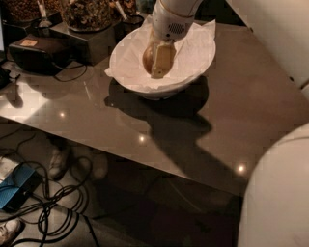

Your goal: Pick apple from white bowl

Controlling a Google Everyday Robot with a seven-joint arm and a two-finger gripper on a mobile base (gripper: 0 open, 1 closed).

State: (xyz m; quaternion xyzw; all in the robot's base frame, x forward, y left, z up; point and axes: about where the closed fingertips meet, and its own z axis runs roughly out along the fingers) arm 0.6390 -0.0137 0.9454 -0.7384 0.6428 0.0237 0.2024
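The white bowl (198, 60), wide and lined with crinkled white paper, stands on the dark table at the back centre. My gripper (157, 62) reaches down into it from above. Its pale fingers (164, 59) are shut on the small brownish apple (148, 57), which sits between them just above the bowl's paper lining. The right side of the apple is hidden behind the finger.
Dark containers of brown snacks (87, 12) stand behind the bowl at the back left, next to a black box (41, 48) with a cable. My white body (280, 193) fills the lower right. Below the table's front edge lie cables (53, 198) and a blue device (17, 185).
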